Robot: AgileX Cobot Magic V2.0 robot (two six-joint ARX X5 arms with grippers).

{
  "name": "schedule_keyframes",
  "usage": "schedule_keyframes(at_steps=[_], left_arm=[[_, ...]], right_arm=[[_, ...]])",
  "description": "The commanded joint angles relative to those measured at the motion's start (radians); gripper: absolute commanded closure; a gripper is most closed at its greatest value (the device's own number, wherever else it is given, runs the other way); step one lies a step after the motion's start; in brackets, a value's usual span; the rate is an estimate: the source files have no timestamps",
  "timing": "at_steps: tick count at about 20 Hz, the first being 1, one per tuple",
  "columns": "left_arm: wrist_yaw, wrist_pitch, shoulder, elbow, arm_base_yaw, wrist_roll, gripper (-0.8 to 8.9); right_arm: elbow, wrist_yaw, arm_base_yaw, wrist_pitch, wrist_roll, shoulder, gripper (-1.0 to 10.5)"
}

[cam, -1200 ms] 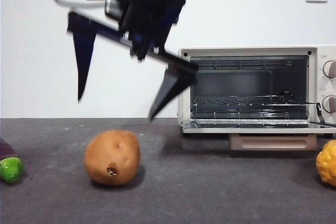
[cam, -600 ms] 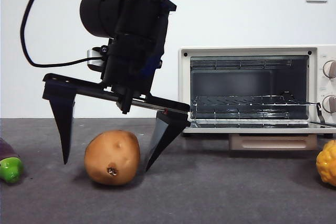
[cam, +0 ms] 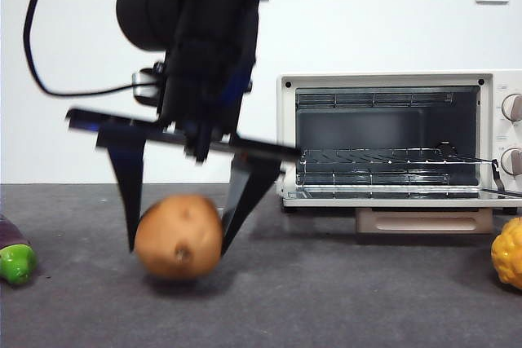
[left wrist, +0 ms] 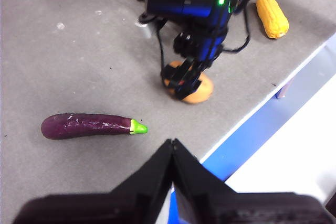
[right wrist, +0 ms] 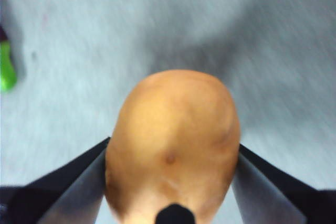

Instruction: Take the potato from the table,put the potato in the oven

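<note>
The orange-brown potato sits low over the dark grey table, left of centre, its dark pitted spot facing the front view. My right gripper comes down from above and is shut on it, one black jaw against each side. In the right wrist view the potato fills the gap between those jaws. The cream-white oven stands at the right rear with its door down and its wire rack showing. My left gripper is shut and hangs high over the table's edge, far from the potato.
A purple eggplant with a green tip lies at the far left, also seen as the eggplant in the left wrist view. A bumpy yellow object lies at the far right by the oven. The table edge runs close in front of the potato.
The right gripper dropped from above the potato, straddled it with open jaws, then shut on it. The potato has shifted slightly upward and looks blurred.
</note>
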Motion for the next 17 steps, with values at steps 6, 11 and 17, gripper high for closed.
schedule_keyframes(at_steps=[6,11,17], left_arm=[[-0.003,0.004,-0.003,-0.004,0.0,0.01,8.19],[-0.003,0.004,-0.003,-0.004,0.0,0.009,8.19],[-0.107,0.004,-0.002,-0.004,0.0,0.017,8.19]], right_arm=[[0.383,0.277,-0.002,-0.419,-0.172,-0.011,8.8],[0.423,0.369,-0.015,-0.429,-0.309,-0.046,8.8],[0.294,0.478,-0.044,-0.43,-0.353,-0.257,8.8]])
